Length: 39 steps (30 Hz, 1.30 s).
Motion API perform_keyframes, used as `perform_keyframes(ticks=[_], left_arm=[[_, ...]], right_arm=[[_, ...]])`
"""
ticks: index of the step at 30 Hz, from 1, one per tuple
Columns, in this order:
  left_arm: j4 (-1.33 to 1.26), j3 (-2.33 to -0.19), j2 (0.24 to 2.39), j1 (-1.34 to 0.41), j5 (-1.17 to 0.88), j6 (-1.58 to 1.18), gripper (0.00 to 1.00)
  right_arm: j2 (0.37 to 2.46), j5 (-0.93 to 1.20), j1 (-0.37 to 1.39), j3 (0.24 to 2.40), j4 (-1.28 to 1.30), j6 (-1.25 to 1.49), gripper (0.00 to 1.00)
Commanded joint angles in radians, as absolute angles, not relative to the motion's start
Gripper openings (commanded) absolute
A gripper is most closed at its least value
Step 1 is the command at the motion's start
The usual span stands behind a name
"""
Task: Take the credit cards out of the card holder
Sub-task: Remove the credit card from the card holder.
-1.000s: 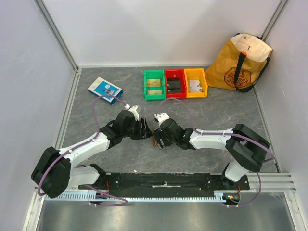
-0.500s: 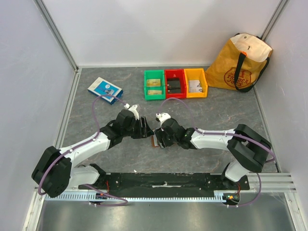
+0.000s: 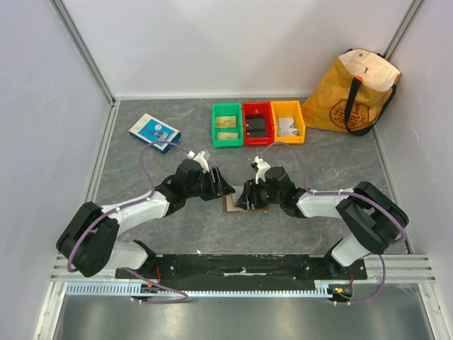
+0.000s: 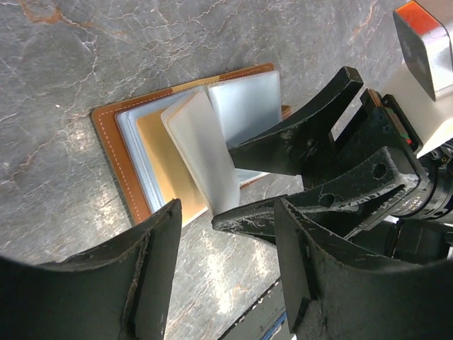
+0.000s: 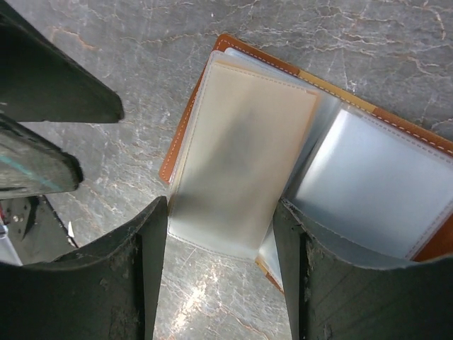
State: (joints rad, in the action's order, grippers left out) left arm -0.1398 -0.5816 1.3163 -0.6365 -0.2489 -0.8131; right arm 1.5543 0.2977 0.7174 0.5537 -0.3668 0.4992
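The card holder (image 4: 107,138) lies open at the centre of the top view, its clear sleeves (image 5: 241,156) fanned. My left gripper (image 3: 221,186) is open and my right gripper (image 5: 219,212) has a sleeve between its fingers. The tan-gold credit card (image 4: 159,156) should be light, stiff and slick inside its floppy sleeve, so I'd pinch its edge at the sleeve mouth.

Card holder (image 3: 236,205): flat on grey surface (image 3: 333,159), near middle.
Left hand (image 3: 225,188): just beside its left edge.
Right hand (image 3: 248,196): over its right part.
Bins (image 3: 259,141): three, far side.

Card holder (image 5: 244,163): brown stitched leather, frosted matt plastic sleeves (image 4: 202,159). Table (image 5: 141,42): grey marbled, smooth, matt.
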Motion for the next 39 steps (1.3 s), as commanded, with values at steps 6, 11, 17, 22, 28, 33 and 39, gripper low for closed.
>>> perform_keyframes(ticks=[6, 11, 17, 22, 28, 33, 39], left_arm=[[-0.304, -0.606, 1.445, -0.646, -0.308, -0.913, 0.60], [-0.353, -0.620, 1.502, -0.664, -0.321, -0.946, 0.58], [-0.370, -0.641, 1.532, -0.680, -0.328, -0.959, 0.49], [-0.374, -0.655, 1.513, -0.681, -0.339, -0.954, 0.45], [-0.380, -0.695, 1.532, -0.703, -0.365, -0.951, 0.45], [-0.387, -0.739, 1.571, -0.727, -0.371, -0.950, 0.45], [-0.391, -0.787, 1.654, -0.745, -0.379, -0.948, 0.45]], right_arm=[[1.598, 0.431, 0.678, 0.494, -0.511, 0.572, 0.57], [1.601, 0.448, 0.669, 0.483, -0.532, 0.580, 0.57], [1.585, 0.454, 0.669, 0.480, -0.537, 0.581, 0.63], [1.502, 0.416, 0.669, 0.483, -0.482, 0.581, 0.79], [1.350, 0.253, 0.669, 0.511, -0.316, 0.523, 0.92], [1.220, 0.108, 0.669, 0.482, -0.236, 0.502, 0.92], [1.102, 0.023, 0.669, 0.446, -0.184, 0.479, 0.85]])
